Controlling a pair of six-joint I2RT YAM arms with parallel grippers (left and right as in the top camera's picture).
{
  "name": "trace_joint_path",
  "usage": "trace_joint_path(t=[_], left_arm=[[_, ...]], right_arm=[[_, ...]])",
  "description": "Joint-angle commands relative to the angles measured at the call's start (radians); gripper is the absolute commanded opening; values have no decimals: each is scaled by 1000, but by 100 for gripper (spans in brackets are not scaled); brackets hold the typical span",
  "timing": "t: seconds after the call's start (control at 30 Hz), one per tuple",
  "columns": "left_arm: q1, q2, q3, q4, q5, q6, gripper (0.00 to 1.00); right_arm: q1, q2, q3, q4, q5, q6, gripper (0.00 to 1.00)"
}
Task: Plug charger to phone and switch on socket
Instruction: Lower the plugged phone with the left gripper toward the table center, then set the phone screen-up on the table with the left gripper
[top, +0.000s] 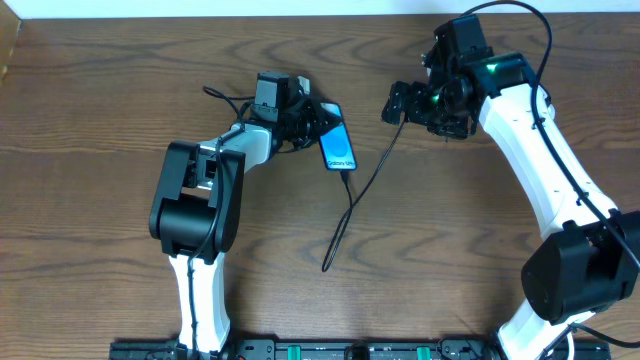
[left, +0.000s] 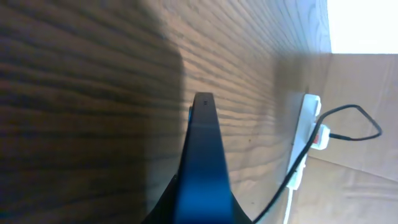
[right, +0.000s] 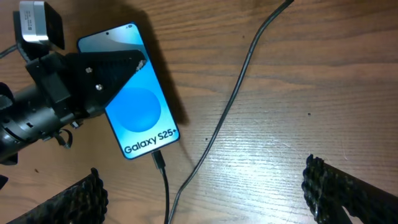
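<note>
Phone (right: 144, 118) inside left gripper (right: 127, 67)

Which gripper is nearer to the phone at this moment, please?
Left. The left gripper has its fingers on the phone, one lying across the screen; the right gripper hangs open to one side, clear of it.

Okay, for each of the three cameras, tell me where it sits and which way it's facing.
Overhead: above the table, facing straight down; both arms show.
Left wrist: on the left gripper, sighting along the held phone's edge toward the socket; own fingers unclear.
Right wrist: on the right gripper, looking down; its open fingers frame the bottom corners.
Overhead and right wrist share the phone's screen, the charger and left gripper.
</note>
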Motion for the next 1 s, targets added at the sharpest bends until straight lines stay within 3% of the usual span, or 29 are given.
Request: trace_joint_path(t=[0.0, 0.4, 0.73, 0.97], left_arm=[[2, -11, 2, 2, -32, 57, 7], [-42, -5, 2, -73, -27, 72, 7], [-53, 1, 2, -82, 63, 77, 7], [-57, 2, 2, -146, 58, 148, 7]], right_arm=[[6, -23, 5, 0, 9, -24, 99], [10, -23, 5, 8, 8, -26, 99], [16, -23, 5, 8, 8, -26, 99], [17, -23, 5, 8, 8, -26, 99]])
